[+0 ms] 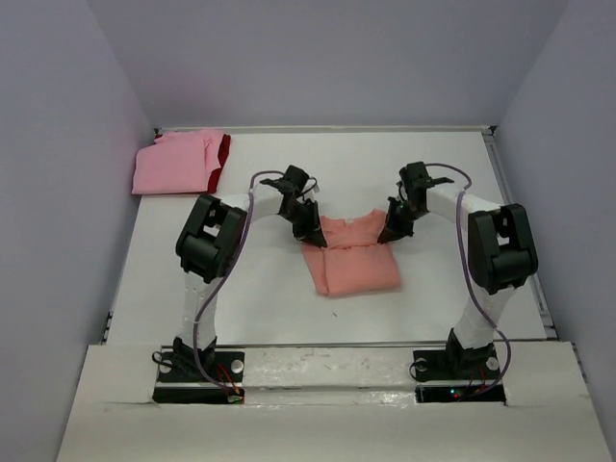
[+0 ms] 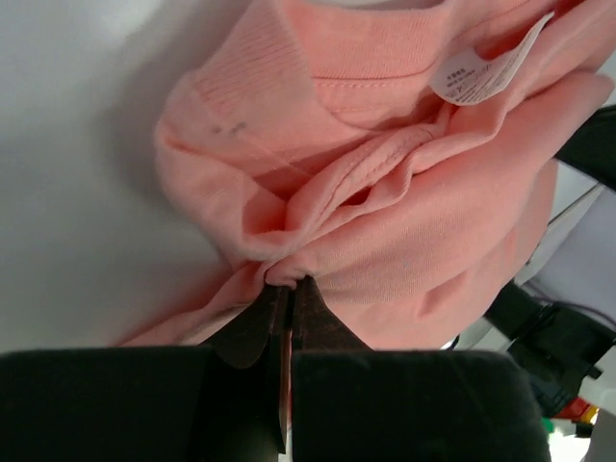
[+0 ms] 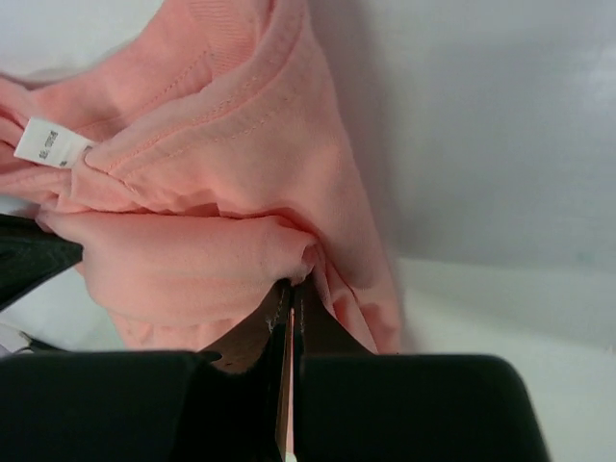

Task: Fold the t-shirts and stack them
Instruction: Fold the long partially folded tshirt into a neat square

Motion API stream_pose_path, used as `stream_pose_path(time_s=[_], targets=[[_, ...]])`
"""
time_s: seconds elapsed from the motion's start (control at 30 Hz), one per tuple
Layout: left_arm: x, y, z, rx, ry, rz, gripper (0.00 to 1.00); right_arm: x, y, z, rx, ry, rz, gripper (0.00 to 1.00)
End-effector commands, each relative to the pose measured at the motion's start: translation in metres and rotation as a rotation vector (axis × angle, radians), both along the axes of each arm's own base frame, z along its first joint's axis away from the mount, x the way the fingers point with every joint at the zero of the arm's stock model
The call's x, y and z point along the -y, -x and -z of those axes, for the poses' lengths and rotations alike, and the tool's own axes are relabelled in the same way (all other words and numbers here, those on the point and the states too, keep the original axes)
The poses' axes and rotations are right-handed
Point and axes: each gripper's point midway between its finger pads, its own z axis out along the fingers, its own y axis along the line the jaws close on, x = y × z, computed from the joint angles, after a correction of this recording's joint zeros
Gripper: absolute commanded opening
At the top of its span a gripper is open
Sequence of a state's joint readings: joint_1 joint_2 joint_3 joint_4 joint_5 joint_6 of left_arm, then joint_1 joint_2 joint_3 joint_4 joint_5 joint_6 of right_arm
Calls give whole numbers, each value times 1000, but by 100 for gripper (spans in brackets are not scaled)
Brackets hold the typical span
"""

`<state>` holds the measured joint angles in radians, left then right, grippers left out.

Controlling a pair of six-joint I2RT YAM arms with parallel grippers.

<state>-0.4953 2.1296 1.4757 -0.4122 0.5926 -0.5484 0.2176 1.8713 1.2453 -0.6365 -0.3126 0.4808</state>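
Your left gripper (image 2: pixel 289 287) has its two black jaws pressed together on a bunched fold of the salmon-orange cotton t-shirt (image 1: pixel 351 262), at that shirt's left collar-end corner. Your right gripper (image 3: pixel 292 287) is clamped the same way on a gathered fold at the shirt's right collar-end corner. In both wrist views the cloth starts right at the fingertips and humps up in soft folds beyond them. The ribbed collar and a small white sewn-in label (image 2: pixel 481 67) sit on the far side of those folds, between your two grips. From above, the shirt's body runs from the grippers back toward the arm bases, lying on the white tabletop (image 1: pixel 433 173), with its hem short of the table's near edge. Bare tabletop lies open on the far side of the shirt and on both of its flanks; the right flank ends at the table's raised right rim. Far off to the shirt's left, in the far left corner against the grey wall (image 1: pixel 67 144), a folded light pink t-shirt (image 1: pixel 173 166) rests with a strip of dark red cloth (image 1: pixel 223 152) showing at its right edge, well apart from both grippers.
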Motion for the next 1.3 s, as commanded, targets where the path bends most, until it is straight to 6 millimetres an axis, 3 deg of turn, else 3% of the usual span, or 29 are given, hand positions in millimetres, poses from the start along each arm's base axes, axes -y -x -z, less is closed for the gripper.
stream_pose_path(time_s=[0.0,0.1,0.13,0.23,0.37,0.63,0.83,1.1,1.27], targets=[[-16,80,14,-94,-131,110,0,5,61,-9,-125,46,-82,0],[-24,124,14,-131,-156,146,0,3,93,-20,-149,31,-105,0],[-27,129,12,-134,-159,146,0,3,103,-27,-145,15,-106,0],[-35,139,1,-120,-168,137,0,6,118,-38,-148,6,-100,0],[-37,138,-16,-91,-171,123,0,9,132,-60,-120,-4,-103,0],[-23,115,-66,-8,-126,101,0,10,138,-88,-59,-26,-106,0],[-17,105,-89,23,-112,96,0,7,135,-101,-30,-43,-100,0],[-17,102,-96,37,-111,95,0,4,120,-114,28,-49,-88,0],[-16,99,-95,39,-108,91,0,3,109,-108,46,-44,-73,0]])
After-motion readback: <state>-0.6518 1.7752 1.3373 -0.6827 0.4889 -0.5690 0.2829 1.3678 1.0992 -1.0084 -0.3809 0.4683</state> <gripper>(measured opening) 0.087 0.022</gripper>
